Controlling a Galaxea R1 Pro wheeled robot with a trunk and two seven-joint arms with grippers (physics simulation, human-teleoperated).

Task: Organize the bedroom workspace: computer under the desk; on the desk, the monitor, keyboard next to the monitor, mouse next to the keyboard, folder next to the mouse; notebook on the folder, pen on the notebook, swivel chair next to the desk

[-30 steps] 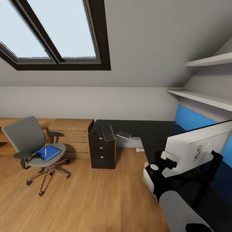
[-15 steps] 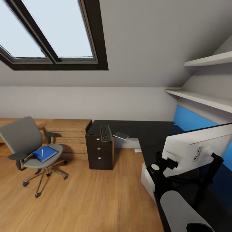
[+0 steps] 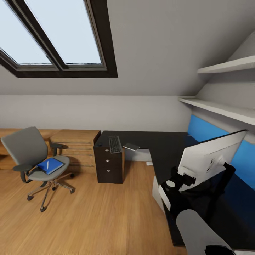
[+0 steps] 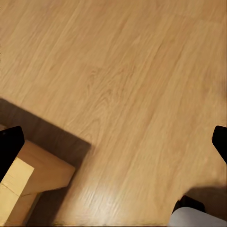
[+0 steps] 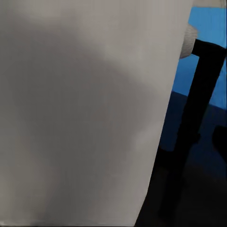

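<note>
Attic bedroom so far: right pincer [image 3: 177, 179] grasping the white-backed monitor [image 3: 209, 157] over the black worktop [image 3: 166, 148]; left pincer [image 4: 113, 144] released; blue folder [image 3: 50, 165] on the grey swivel chair [image 3: 32, 156].

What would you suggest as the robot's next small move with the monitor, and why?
Probably lower the monitor until its base rests on the desk: the right gripper appears to grip its white back, it looks tilted, and the black tabletop lies beneath it.
</note>
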